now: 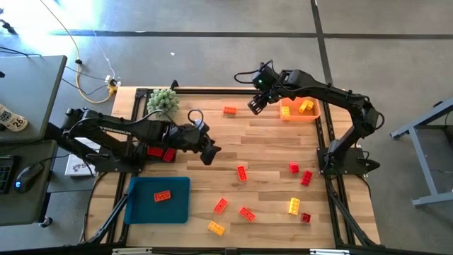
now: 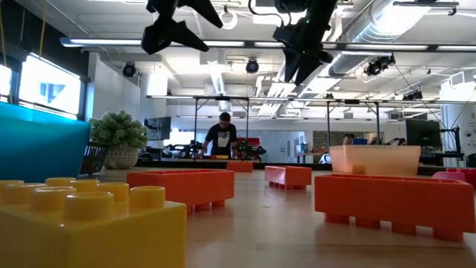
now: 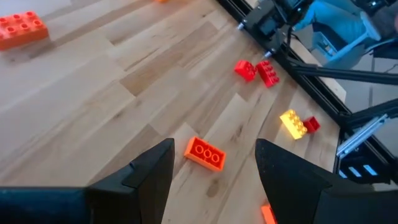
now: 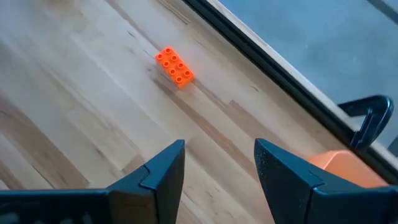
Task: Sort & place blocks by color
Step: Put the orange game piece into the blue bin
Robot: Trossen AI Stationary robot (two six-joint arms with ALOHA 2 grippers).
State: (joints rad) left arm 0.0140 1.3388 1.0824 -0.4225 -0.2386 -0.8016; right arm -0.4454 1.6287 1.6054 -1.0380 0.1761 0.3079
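Red, orange-red and yellow blocks lie scattered on the wooden table (image 1: 269,142). My left gripper (image 1: 209,152) hangs open above the table's middle; an orange-red block (image 3: 204,153) lies flat on the wood below the gap between its fingers, untouched. My right gripper (image 1: 255,105) hangs open above the far part of the table, just left of the orange bin (image 1: 301,112), where yellow blocks (image 1: 306,106) lie. An orange block (image 4: 174,65) lies on the wood beyond its fingers. Both grippers (image 2: 175,33) (image 2: 301,48) are well clear of the table. One orange-red block (image 1: 163,195) lies on the blue tray (image 1: 159,205).
A green spiky plant ball (image 1: 163,101) stands at the far left corner. Red blocks (image 1: 161,152) lie under the left arm. More blocks (image 1: 294,206) lie toward the near right. A black frame (image 1: 327,134) edges the table. A person (image 2: 221,138) stands far behind it.
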